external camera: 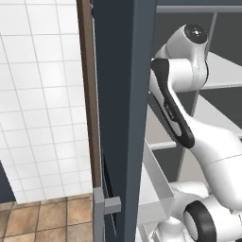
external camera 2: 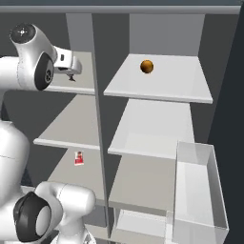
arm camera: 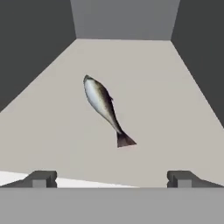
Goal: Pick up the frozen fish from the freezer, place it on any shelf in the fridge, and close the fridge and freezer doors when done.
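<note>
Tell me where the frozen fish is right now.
In the hand view the frozen fish lies on a pale grey freezer shelf, ahead of the open gripper and between its fingertips' lines, tail toward the camera.

Freezer door point(external camera: 124, 118) cut off top and bottom in left base view, blocking most of the interior. Tool point(external camera 2: 71, 74) small, to the right of the wrist in right base view, jaws unreadable there. Red-and-white packet point(external camera 2: 79, 157) too small to read. Door bin point(external camera 2: 198, 190) clipped at the bottom edge.
</note>
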Robot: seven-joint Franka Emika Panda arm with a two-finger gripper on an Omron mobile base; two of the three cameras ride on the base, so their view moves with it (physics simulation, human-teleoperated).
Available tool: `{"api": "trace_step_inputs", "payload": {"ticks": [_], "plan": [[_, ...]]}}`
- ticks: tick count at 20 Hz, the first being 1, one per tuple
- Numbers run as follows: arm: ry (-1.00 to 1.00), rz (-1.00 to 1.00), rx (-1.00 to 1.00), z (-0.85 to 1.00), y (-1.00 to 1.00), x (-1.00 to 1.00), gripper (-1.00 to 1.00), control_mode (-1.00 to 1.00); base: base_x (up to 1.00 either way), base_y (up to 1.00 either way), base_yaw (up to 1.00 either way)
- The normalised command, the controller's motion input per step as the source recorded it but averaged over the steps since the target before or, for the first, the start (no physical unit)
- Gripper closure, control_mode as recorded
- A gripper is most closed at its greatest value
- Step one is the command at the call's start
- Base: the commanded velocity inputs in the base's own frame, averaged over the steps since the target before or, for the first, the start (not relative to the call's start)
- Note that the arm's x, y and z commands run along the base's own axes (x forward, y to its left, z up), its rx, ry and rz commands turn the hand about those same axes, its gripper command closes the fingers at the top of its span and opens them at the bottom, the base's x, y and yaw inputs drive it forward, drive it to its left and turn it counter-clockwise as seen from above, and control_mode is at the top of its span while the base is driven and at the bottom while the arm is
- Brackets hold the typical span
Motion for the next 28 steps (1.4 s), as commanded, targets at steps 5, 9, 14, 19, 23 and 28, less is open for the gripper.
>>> {"api": "trace_step_inputs", "payload": {"ticks": [5,9,14,19,23,28], "plan": [[0.0,0.01,0.0,-0.25,0.26,0.61,-1.0,-1.0,0.0,0.0,0.0],[0.0,0.0,0.0,-0.07,0.01,0.77,-1.0,-1.0,0.0,0.0,0.0],[0.01,0.0,0.0,-0.1,0.0,0.69,-1.0,-1.0,0.0,0.0,0.0],[0.07,0.0,0.0,-0.26,0.01,0.38,-1.0,-1.0,0.0,0.0,0.0],[0.07,0.0,0.0,-0.3,0.01,0.21,-1.0,-1.0,0.0,0.0,0.0],[0.02,0.0,0.0,-0.39,0.0,0.09,1.0,-1.0,0.0,0.0,0.0]]}}
